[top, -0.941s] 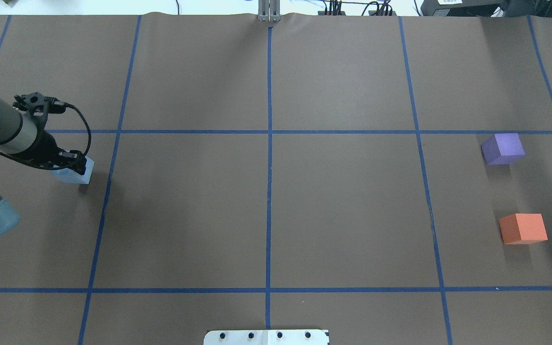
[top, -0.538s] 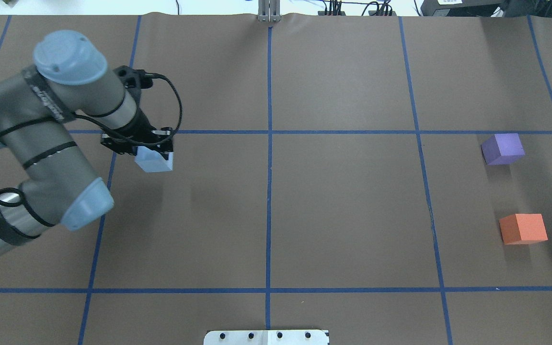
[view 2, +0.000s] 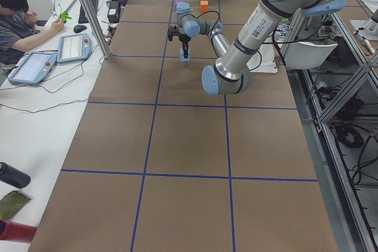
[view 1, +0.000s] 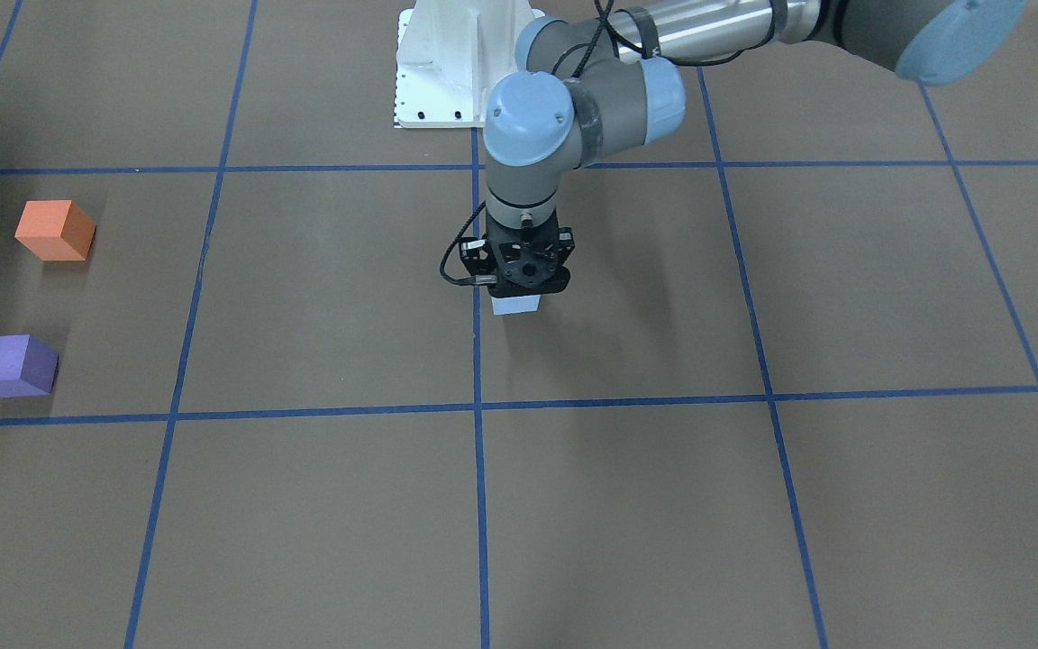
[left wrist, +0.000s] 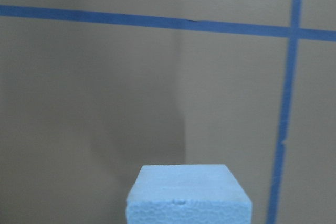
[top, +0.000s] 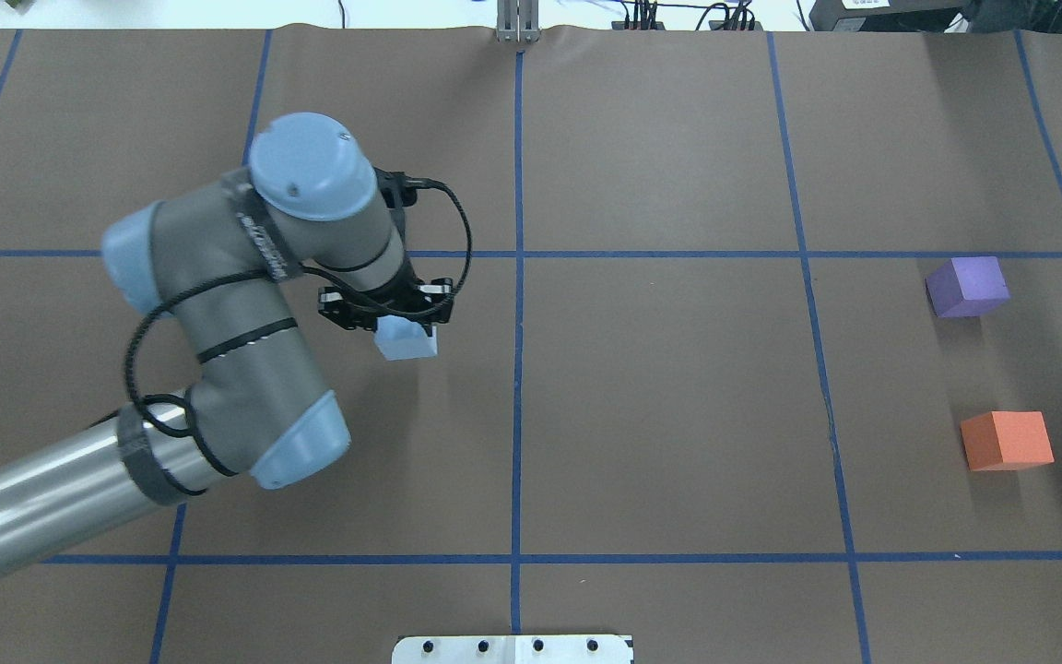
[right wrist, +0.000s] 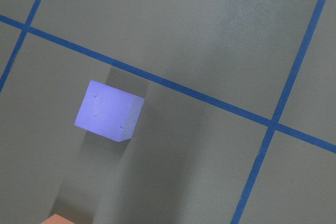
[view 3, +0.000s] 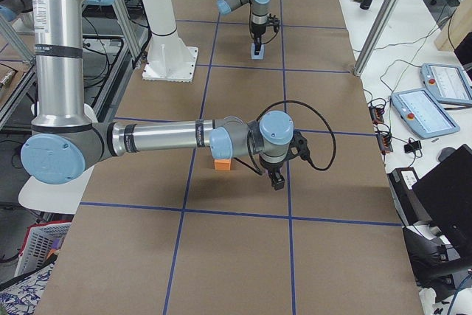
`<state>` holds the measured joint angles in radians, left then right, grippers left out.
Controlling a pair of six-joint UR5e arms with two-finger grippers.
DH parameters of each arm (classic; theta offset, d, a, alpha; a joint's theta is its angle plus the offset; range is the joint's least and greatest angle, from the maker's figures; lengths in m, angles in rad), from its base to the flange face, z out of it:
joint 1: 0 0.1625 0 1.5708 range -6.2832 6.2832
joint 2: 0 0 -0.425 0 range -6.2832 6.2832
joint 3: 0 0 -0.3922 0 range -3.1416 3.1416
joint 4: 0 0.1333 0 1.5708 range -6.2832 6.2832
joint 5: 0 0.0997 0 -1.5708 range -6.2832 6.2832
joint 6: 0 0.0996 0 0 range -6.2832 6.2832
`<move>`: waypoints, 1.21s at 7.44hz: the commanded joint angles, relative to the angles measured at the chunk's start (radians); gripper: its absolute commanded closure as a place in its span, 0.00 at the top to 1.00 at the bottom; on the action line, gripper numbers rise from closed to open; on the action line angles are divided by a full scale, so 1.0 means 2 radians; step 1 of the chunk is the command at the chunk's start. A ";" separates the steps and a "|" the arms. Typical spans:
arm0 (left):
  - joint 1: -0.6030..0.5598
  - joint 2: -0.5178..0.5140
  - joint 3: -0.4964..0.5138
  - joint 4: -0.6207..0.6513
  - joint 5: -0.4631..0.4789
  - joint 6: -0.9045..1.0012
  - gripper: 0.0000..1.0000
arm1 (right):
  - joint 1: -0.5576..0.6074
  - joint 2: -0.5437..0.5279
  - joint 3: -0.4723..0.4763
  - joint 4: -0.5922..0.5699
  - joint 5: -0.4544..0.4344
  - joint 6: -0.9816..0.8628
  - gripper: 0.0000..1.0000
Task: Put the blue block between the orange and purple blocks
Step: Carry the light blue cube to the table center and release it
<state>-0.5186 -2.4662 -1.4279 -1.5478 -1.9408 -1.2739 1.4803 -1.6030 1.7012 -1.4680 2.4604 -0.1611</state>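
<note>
The left gripper (top: 399, 318) is clamping the light blue foam block (top: 407, 343) from above, holding it over the brown paper table cover (top: 678, 415), on the robot's left of the middle blue tape line (top: 517, 415). The purple foam block (top: 967, 287) and the orange foam block (top: 1006, 440) are sitting far to the right, a gap between them. The right gripper (view 3: 278, 180) is hanging near the orange foam block; I cannot tell whether it is parted or closed.
</note>
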 commanded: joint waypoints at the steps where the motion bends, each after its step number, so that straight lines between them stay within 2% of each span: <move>1: 0.034 -0.019 0.033 -0.018 0.041 -0.007 0.65 | 0.000 -0.002 0.001 0.000 0.007 0.000 1.00; 2: 0.040 -0.019 0.035 -0.019 0.057 -0.004 0.85 | 0.000 -0.002 0.001 0.001 0.007 0.000 1.00; 3: 0.038 -0.019 0.034 -0.018 0.058 -0.001 0.99 | 0.000 -0.002 0.002 0.001 0.007 0.000 1.00; 5: 0.008 -0.019 0.002 -0.010 0.046 0.011 0.99 | -0.004 0.003 0.034 -0.004 0.008 0.033 1.00; 6: -0.027 -0.016 -0.017 0.007 0.002 0.044 0.99 | -0.025 0.005 0.062 -0.004 0.002 0.088 1.00; 7: -0.065 0.003 -0.052 0.053 -0.038 0.093 0.99 | -0.053 0.008 0.091 -0.004 -0.004 0.139 1.00; 9: -0.138 0.097 -0.165 0.135 -0.061 0.239 1.00 | -0.119 0.051 0.127 -0.005 -0.031 0.290 1.00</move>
<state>-0.6982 -2.3826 -1.6276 -1.3762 -2.0271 -0.9739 1.3263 -1.5504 1.9061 -1.4759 2.4278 0.2273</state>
